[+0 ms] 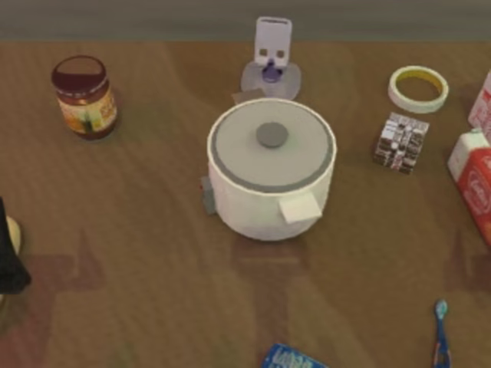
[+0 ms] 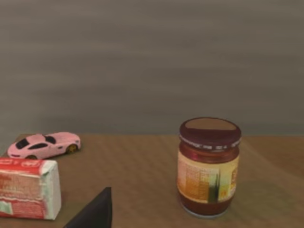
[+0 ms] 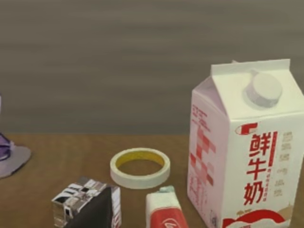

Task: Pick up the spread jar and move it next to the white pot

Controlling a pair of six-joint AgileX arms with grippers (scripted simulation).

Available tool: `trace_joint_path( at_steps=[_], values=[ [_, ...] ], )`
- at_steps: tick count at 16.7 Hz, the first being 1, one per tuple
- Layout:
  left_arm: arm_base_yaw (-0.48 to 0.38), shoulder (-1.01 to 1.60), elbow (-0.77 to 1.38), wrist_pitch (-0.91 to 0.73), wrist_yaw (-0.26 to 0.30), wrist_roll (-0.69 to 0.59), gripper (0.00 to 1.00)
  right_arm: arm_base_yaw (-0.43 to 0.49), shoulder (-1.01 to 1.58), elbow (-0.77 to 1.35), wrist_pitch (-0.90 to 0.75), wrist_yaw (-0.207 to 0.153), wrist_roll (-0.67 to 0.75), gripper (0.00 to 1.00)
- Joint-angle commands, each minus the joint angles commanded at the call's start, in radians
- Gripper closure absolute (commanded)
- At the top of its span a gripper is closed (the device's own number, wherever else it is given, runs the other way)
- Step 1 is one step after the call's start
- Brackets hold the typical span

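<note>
The spread jar stands upright at the table's far left, with a dark brown lid and an orange-yellow label. In the left wrist view the spread jar is a short way ahead of my left gripper, untouched. The white pot sits mid-table, lid on, with a grey knob. My left arm hangs at the left edge, nearer the front than the jar. One dark finger shows, and the gripper is open and empty. My right gripper is outside the top view. One of its fingers shows, open, with nothing held.
A white-and-purple stand is behind the pot. To the right are a tape ring, a patterned cube, a milk carton and a red tube. A toothbrush and a blue pack lie in front. A pink toy car and a red-white pack lie left of the jar.
</note>
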Motion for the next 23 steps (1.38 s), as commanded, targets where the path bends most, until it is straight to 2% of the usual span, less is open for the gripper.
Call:
trace_joint_path(
  at_steps=[5,9,15,23],
  values=[
    [0.007,0.043,0.054,-0.02,-0.003,0.018,0.0,0.0,0.0,0.0,0.0,0.0,0.0,0.0],
    [0.022,0.222,0.252,-0.109,0.0,0.085,0.0,0.0,0.0,0.0,0.0,0.0,0.0,0.0],
    [0.032,0.694,0.732,-0.354,0.032,0.25,0.0,0.0,0.0,0.0,0.0,0.0,0.0,0.0],
    [0.027,1.513,1.539,-0.783,0.114,0.519,0.0,0.0,0.0,0.0,0.0,0.0,0.0,0.0]
  ],
)
